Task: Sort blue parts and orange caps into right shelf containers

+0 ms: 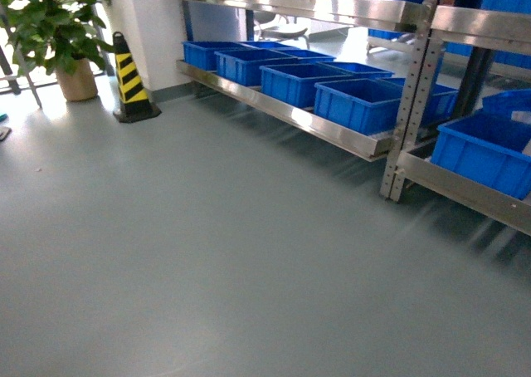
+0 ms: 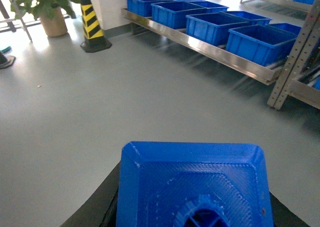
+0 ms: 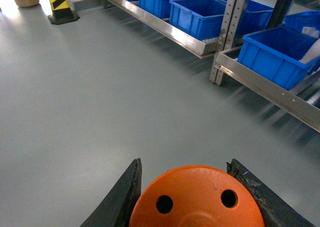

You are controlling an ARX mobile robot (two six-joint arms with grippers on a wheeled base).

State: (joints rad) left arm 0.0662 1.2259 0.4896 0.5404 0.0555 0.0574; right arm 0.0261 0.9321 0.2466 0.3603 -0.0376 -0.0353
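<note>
A smooth grey floor [image 1: 207,252] stretches before a steel shelf rack [image 1: 411,103] with perforated uprights, its low shelf lined with ribbed, thick-rimmed blue crates [image 1: 357,103]. A yellow-and-black striped cone [image 1: 129,82] stands beside a potted plant [image 1: 58,28] at far left. In the left wrist view, the left gripper [image 2: 195,207] pinches a blue part [image 2: 195,182], a textured rectangular block, between dark fingers [image 2: 100,202]. In the right wrist view, the right gripper [image 3: 197,197] clamps an orange cap [image 3: 197,199], round and glossy, two small holes in its top.
</note>
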